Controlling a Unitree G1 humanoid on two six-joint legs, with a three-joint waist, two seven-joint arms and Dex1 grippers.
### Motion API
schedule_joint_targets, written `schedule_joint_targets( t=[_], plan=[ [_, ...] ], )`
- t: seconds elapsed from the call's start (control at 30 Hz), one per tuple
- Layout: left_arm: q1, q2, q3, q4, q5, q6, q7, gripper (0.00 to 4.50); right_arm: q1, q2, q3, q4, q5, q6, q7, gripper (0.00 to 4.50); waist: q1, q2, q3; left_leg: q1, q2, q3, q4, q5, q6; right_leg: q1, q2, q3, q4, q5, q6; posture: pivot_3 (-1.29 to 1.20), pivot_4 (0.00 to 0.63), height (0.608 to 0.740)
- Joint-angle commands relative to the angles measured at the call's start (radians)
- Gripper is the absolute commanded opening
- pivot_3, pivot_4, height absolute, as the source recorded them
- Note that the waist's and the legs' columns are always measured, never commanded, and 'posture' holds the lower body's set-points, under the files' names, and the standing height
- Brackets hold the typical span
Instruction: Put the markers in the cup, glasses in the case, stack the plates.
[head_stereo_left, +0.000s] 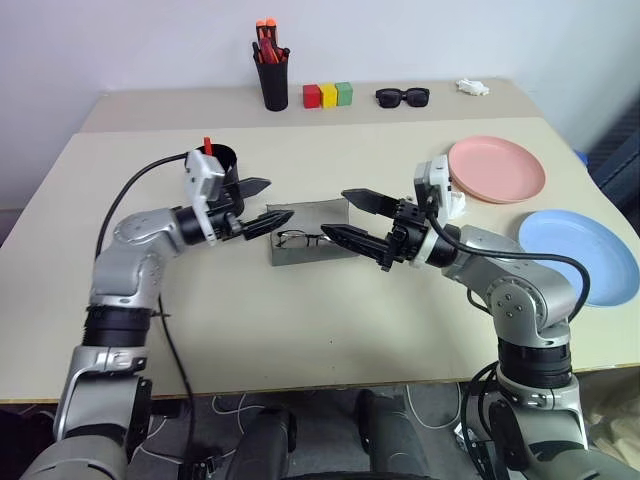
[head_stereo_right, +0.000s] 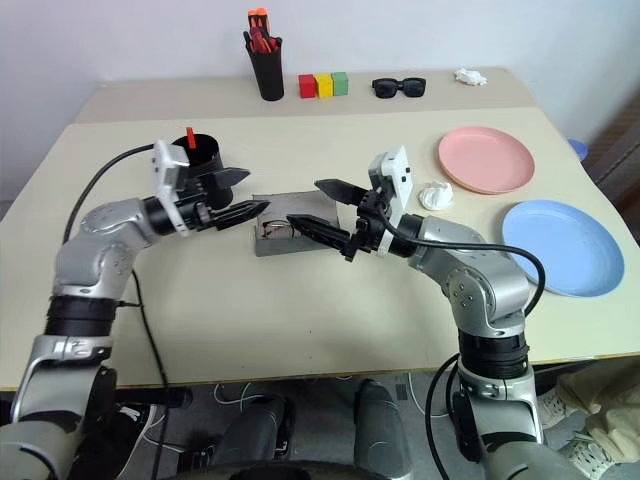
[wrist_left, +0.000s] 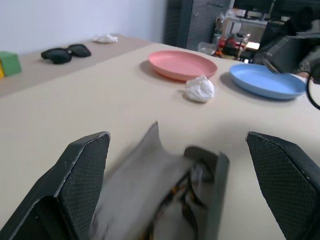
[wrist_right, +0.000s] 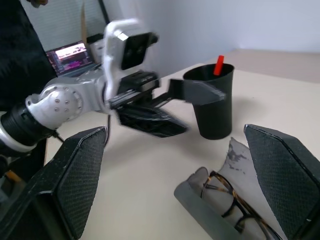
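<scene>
The case (head_stereo_left: 308, 232) lies open at the middle of the table (head_stereo_left: 300, 330), lid raised on its far side, with the glasses (head_stereo_left: 300, 239) lying inside it. To its left stands the cup (head_stereo_left: 228, 170) with a red marker (head_stereo_left: 207, 145) poking out of it. To the right, well apart from the case, the pink plate (head_stereo_left: 497, 168) lies farther off and the blue plate (head_stereo_left: 585, 252) nearer, side by side and not stacked. A white wad (head_stereo_right: 436, 195) sits just left of the pink plate.

The table is pale beige; a second strip of it runs along the white wall, bearing a pen cup (head_stereo_left: 272, 78), coloured blocks (head_stereo_left: 328, 95), sunglasses (head_stereo_left: 402, 96) and a white scrap (head_stereo_left: 472, 87).

The left wrist view shows dark furniture and clutter beyond the plates; the right wrist view shows a lit laptop screen (wrist_right: 72, 53) behind the left arm, and tortoiseshell rims on the glasses.

The left gripper (head_stereo_left: 262, 203) points level toward the right, fingers spread, just left of the case and empty. The right gripper (head_stereo_left: 352, 216) points level toward the left, fingers spread wide, over the case's right end, holding nothing. The two grippers face each other across the case.
</scene>
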Motion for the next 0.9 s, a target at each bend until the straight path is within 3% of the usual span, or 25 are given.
schedule_joint_targets(
  t=[0.03,0.23,0.6,0.9],
  plan=[
    [-0.062,-0.027,-0.027,0.055,0.051,-0.043,0.025,3.17,0.005,-0.015,0.004,-0.045,0.021,-0.022,-0.01,4.5,0.0,0.0,0.0,0.0,0.0,0.0,0.0,0.0,0.0,0.0,0.0,0.0,0.0,0.0,0.0,0.0,0.15,0.74],
    [-0.234,-0.127,-0.059,0.332,0.186,-0.106,0.186,0.09,0.014,-0.032,0.021,-0.045,0.013,-0.045,-0.022,4.5,0.011,0.0,0.0,0.0,0.0,0.0,0.001,0.0,0.0,0.0,0.0,0.0,0.0,0.0,0.0,0.0,0.15,0.74],
    [-0.47,-0.24,-0.109,0.703,0.37,-0.142,0.373,0.03,0.025,-0.046,0.032,-0.049,0.016,-0.061,-0.043,4.5,0.019,0.0,0.0,-0.001,-0.001,0.0,0.001,0.0,0.0,0.001,0.0,0.0,-0.002,0.001,0.001,0.0,0.15,0.74],
    [-0.493,-0.258,-0.146,0.725,0.425,-0.116,0.3,0.03,0.037,-0.057,0.039,-0.049,0.007,-0.076,-0.058,4.5,0.019,0.0,0.0,-0.001,-0.001,0.0,0.001,0.0,0.0,0.001,0.0,0.0,-0.002,0.001,0.001,0.0,0.15,0.74]
  ],
)
